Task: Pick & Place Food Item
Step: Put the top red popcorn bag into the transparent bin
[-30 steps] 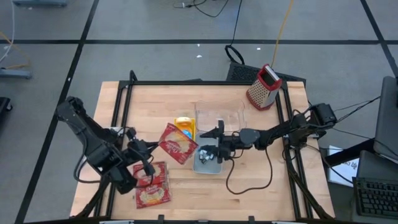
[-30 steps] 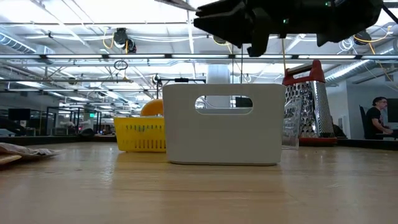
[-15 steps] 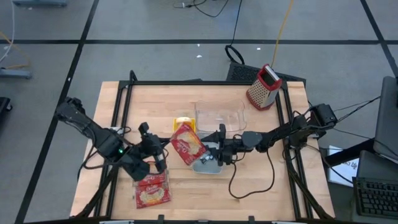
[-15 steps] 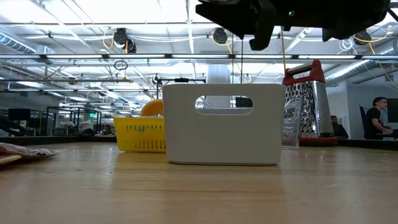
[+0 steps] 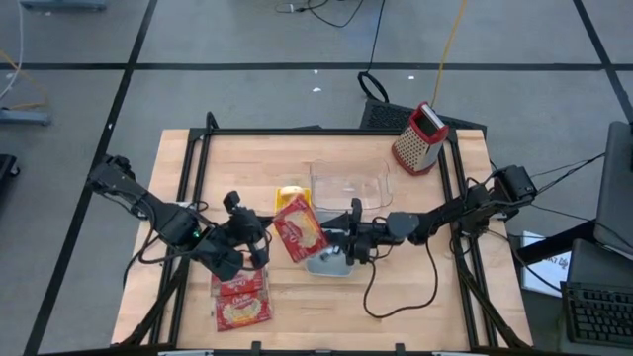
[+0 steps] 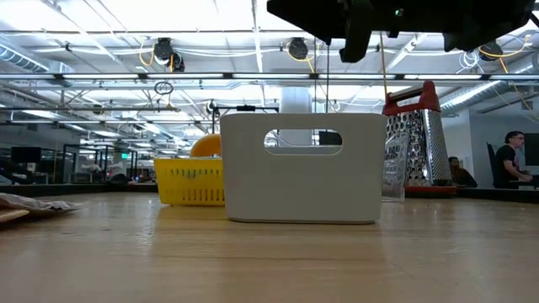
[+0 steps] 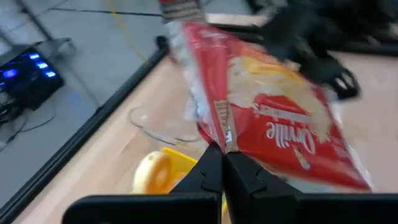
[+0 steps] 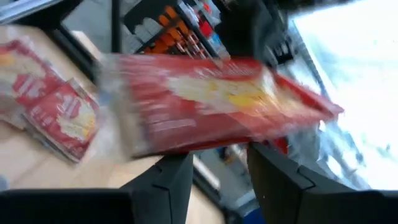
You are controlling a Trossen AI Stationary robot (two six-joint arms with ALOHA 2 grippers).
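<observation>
The red snack bag (image 5: 299,228) is a flat, shiny foil pouch with yellow print and a crimped transparent edge, and it hangs in the air between the two arms, above the wooden desk (image 5: 178,178) and just beside the white bin (image 5: 329,263). The left gripper (image 5: 259,235) holds it: in the left wrist view its dark fingers (image 7: 211,171) are pressed together on the bag's seam, so the bag (image 7: 267,118) stands up from them like a sheet. The right gripper (image 5: 348,233) is at the opposite edge of the bag, over the bin; in the right wrist view its two fingers (image 8: 168,180) stand apart with the bag (image 8: 211,109) right in front of them, but the picture is smeared and it cannot be told if they touch the foil. Two more red bags (image 5: 240,300) of the same kind lie flat on the desk under the left arm. A small yellow basket (image 5: 290,195) with a grid wall holds something round and orange (only partly seen behind the bag), and a clear plastic container (image 5: 348,184) stands just beside it. A metal box grater (image 5: 419,137) with a red handle stands near the desk's far right corner. In the low view the bin (image 6: 301,168) is a smooth box with a slot handle, and the arms are cut off at the top.
</observation>
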